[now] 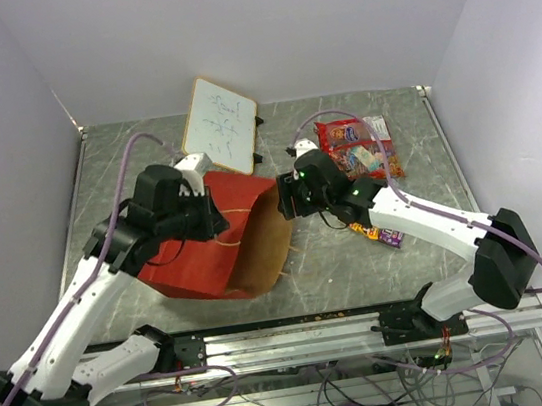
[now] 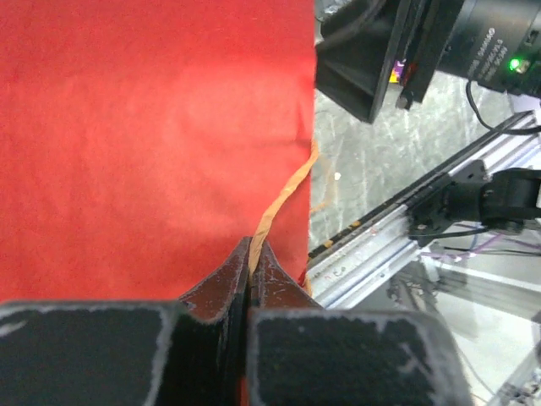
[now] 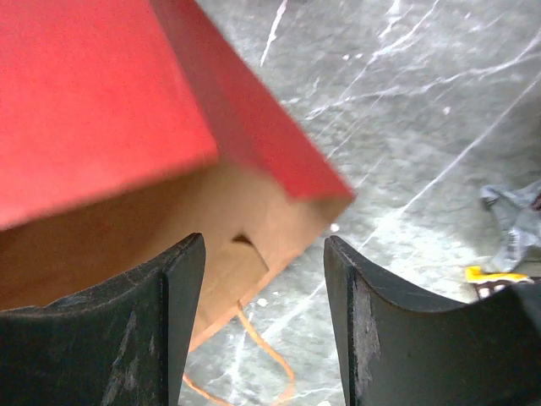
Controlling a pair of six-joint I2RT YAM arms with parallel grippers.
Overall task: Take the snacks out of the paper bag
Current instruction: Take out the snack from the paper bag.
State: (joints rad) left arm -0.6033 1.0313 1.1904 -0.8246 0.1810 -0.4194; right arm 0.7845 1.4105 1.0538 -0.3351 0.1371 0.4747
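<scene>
The paper bag (image 1: pixel 194 264) lies on its side, red outside, with its brown mouth facing right toward my right arm. My left gripper (image 1: pixel 214 216) is over its top side, shut on a tan twisted handle (image 2: pixel 279 199) against the red paper (image 2: pixel 152 127). My right gripper (image 1: pixel 285 196) hangs open just outside the bag's mouth (image 3: pixel 127 245) with nothing between its fingers, and a loose handle loop (image 3: pixel 266 359) lies below it. A large red candy bag (image 1: pixel 354 146) lies on the table at the back right. Small packets (image 1: pixel 382 236) lie beside my right forearm, and a silver one (image 3: pixel 511 224) shows at the right edge.
A small whiteboard (image 1: pixel 220 124) stands tilted behind the bag. The aluminium rail (image 1: pixel 300 335) with the arm bases runs along the near table edge. White walls close in the left, back and right sides.
</scene>
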